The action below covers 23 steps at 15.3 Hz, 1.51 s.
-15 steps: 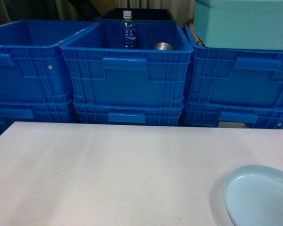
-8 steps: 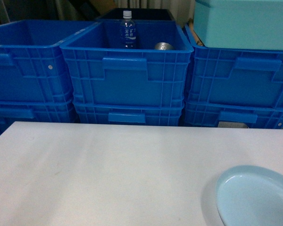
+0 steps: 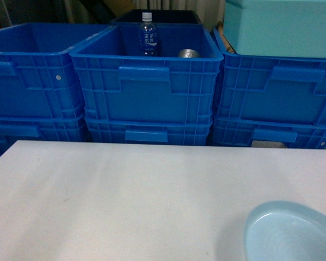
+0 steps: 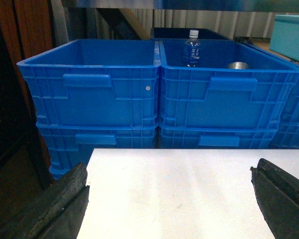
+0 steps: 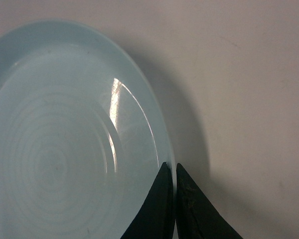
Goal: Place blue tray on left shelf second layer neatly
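Note:
The pale blue tray (image 3: 293,235) shows at the bottom right corner of the head view, over the white table (image 3: 125,196), with a soft shadow on its left side. In the right wrist view the blue tray (image 5: 65,149) fills the left half, and my right gripper (image 5: 175,168) is shut on its rim, one finger inside and one outside. My left gripper (image 4: 169,168) stands open over the table with nothing between its fingers. Neither gripper appears in the head view. The left shelf second layer is out of view.
Behind the table stand stacked dark-blue ribbed crates (image 3: 146,92). The middle one holds a water bottle (image 3: 147,35) and a metal can (image 3: 188,53). A turquoise box (image 3: 280,27) rests on the right crate. The table's left edge (image 4: 87,199) drops into a dark gap.
In the head view the blue tray has shifted left and then lower toward the bottom edge. The crates and table have not moved.

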{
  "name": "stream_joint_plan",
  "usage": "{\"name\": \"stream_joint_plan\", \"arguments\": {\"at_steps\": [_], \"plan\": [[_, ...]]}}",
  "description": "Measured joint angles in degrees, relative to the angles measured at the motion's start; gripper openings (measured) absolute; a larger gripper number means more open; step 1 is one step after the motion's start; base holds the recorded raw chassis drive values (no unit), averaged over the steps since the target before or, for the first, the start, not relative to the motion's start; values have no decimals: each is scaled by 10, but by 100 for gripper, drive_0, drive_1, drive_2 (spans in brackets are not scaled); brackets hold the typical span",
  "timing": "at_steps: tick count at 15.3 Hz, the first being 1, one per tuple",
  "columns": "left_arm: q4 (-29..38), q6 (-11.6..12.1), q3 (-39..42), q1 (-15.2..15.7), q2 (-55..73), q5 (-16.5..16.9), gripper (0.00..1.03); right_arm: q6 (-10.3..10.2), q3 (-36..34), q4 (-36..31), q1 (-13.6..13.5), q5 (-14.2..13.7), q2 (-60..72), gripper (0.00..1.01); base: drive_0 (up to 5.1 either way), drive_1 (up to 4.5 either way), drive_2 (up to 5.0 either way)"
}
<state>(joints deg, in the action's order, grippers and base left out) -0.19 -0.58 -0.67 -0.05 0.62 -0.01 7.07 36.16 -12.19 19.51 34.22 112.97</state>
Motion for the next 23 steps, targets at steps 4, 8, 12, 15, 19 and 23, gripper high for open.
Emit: {"name": "stream_joint_plan", "arguments": {"at_steps": [4,8,12,15,19,23], "plan": [[0,0,0,0,0,0,98,-37,-23,40,-44,9,-217,2,0,0,0],[0,0,0,0,0,0,98,-70,-109,125,-169,-203,-736,2,0,0,0],[0,0,0,0,0,0,98,-69,-120,111,-141,-172,-722,2,0,0,0],[0,0,0,0,0,0,98,-71,-120,110,-142,-169,-722,2,0,0,0],[0,0,0,0,0,0,98,-112,-123,78,-119,-159,-737,2,0,0,0],[0,0,0,0,0,0,98,-137,-123,78,-113,-164,-746,2,0,0,0]]}}
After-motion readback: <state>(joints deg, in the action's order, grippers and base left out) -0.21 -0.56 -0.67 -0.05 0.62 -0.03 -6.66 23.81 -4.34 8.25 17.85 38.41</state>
